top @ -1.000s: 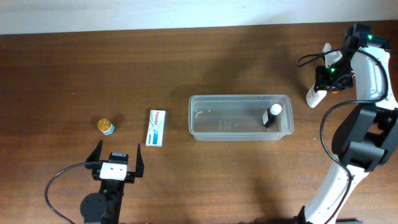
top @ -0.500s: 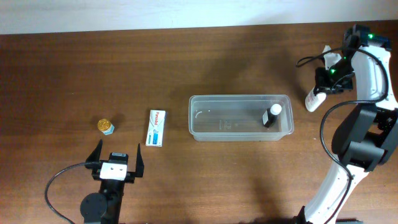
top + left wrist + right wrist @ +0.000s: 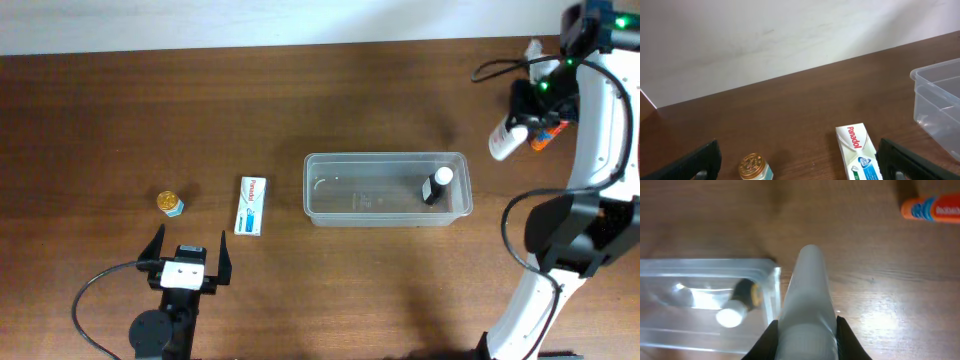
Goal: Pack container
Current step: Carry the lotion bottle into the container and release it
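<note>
Clearly, the container (image 3: 385,157) lies left of the right end effector (image 3: 513,127).

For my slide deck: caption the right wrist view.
Right gripper clamps a white tube near the clear container holding a white-capped dark bottle.

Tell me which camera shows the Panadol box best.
The overhead view: the whole Panadol box shows, lying left of the container. The left wrist view is closer, with the name readable, but the frame's edge cuts off its near end. The right wrist view misses it.
</note>
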{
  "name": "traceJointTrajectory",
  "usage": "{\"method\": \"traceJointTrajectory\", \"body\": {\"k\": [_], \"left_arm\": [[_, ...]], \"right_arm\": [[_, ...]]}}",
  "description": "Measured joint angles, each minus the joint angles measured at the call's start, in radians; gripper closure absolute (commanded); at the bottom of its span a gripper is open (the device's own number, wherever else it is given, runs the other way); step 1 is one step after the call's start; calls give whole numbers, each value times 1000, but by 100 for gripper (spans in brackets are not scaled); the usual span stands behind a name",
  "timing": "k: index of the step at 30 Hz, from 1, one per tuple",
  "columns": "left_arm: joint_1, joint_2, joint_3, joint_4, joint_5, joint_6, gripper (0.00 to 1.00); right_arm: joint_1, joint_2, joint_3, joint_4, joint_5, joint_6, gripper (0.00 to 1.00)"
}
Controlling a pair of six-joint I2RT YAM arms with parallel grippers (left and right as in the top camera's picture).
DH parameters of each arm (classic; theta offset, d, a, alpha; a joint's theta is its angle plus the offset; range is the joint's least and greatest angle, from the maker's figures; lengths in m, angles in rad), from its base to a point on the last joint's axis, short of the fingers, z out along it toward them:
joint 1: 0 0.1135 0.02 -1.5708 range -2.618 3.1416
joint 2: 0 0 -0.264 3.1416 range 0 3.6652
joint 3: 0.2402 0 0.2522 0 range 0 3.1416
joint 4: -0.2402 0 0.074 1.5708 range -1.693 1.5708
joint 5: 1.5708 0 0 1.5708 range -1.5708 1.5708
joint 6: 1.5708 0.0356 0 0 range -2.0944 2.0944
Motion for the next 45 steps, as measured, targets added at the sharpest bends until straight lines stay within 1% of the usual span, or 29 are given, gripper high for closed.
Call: {"method": "traceJointTrajectory", "body": {"k": [10, 13, 18, 20, 23, 25, 28, 36, 42, 43, 45], "left_arm": [[0, 0, 0, 0, 0, 0, 1], [0, 0, 0, 0, 0, 0, 1], [0, 0, 0, 0, 0, 0, 1], [0, 0, 0, 0, 0, 0, 1], [0, 0, 0, 0, 0, 0, 1], [0, 0, 0, 0, 0, 0, 0], [0, 0, 0, 0, 0, 0, 1], [0, 0, 0, 0, 0, 0, 0], [0, 0, 0, 0, 0, 0, 1], [0, 0, 0, 0, 0, 0, 1], [0, 0, 0, 0, 0, 0, 0]], "right_arm": [[192, -155, 0, 0, -7, 127, 84], [245, -230, -39, 0, -6, 165, 84], [339, -393, -240, 0, 2, 247, 84], [366, -423, -317, 1, 6, 269, 84], [409, -428, -411, 44, 9, 293, 84], [435, -425, -473, 131, 13, 304, 83], [460, -423, -545, 201, 13, 322, 84], [465, -422, -710, 365, 13, 339, 83], [465, -418, -781, 426, 59, 361, 83], [465, -418, -793, 437, 67, 362, 80], [465, -418, -816, 464, 77, 366, 78]]}}
